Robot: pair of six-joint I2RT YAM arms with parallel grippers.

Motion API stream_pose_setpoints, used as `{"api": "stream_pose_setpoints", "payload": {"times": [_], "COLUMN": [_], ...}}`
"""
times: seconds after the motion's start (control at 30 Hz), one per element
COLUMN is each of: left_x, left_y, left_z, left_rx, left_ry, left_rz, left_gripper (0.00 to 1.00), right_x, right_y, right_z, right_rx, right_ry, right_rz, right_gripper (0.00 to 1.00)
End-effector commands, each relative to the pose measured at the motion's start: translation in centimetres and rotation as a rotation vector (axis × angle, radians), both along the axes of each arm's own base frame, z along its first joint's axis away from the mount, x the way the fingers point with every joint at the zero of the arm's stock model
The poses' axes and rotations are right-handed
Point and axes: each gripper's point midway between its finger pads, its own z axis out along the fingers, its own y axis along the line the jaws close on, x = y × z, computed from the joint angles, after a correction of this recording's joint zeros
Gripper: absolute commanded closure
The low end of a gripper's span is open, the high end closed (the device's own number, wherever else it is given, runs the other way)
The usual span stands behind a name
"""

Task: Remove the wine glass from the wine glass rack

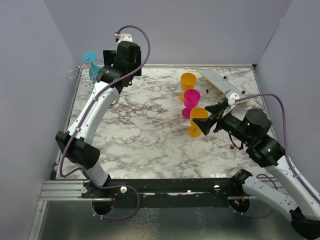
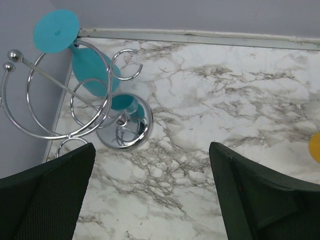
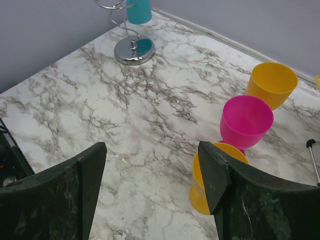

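Near edge: both arm bases sit on the black mounting rail [image 1: 170, 186], with the marble table [image 1: 145, 145] beyond it

Right side, mid-table: right gripper [image 3: 150, 147] is high over the marble, jaws apart, bare tabletop between them. One of its fingers overlaps the near yellow glass [image 3: 202, 192] in the wrist view; cannot tell whether they touch. The glass stands upright, outside the jaws

Just behind it is the pink glass [image 3: 246, 122], upright, then the far yellow glass [image 3: 271, 82], upright. The three form a short row running toward the back wall. A pale board [image 1: 216, 80] lies flat and askew beyond them at far right

Far left corner: left gripper [image 2: 152, 147] hovers with jaws spread wide, holding nothing, apart from the rack. The wine glass rack [image 2: 112, 140] stands on its round shiny base close to the left wall [image 2: 20, 30]. The teal wine glass [image 2: 90, 72] hangs upside down in the wire hoops, foot uppermost, bowl toward the base, not yet taken off
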Motion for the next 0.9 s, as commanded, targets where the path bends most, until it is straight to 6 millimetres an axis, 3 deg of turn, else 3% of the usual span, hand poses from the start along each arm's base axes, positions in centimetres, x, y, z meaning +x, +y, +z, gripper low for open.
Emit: {"api": "stream_pose_setpoints", "payload": {"times": [0.0, 0.2, 0.47, 0.63, 0.87], "left_x": [2.9, 7.6, 12.1, 13.6, 14.0], "left_y": [1.5, 2.6, 1.8, 1.2, 1.7], "left_z": [1.6, 0.0, -2.8, -3.1, -4.7], "left_rx": [0.112, 0.058, -0.081, -0.113, -0.107], "left_ry": [-0.032, -0.014, 0.011, 0.002, 0.027], "left_rz": [0.093, 0.115, 0.051, 0.024, 0.054], "left_gripper": [0.01, 0.01, 0.01, 0.01, 0.01], "right_x": [-0.2, 0.0, 0.3, 0.4, 0.5], "right_y": [0.0, -0.2, -0.3, -0.4, -0.4], "right_z": [0.6, 0.4, 0.3, 0.1, 0.1], "right_rx": [0.021, 0.018, 0.014, 0.010, 0.010], "right_ry": [-0.027, -0.026, -0.023, -0.020, -0.020], "right_rz": [0.003, -0.013, -0.028, -0.034, -0.042], "right_gripper": [0.25, 0.24, 0.24, 0.24, 0.23]}}
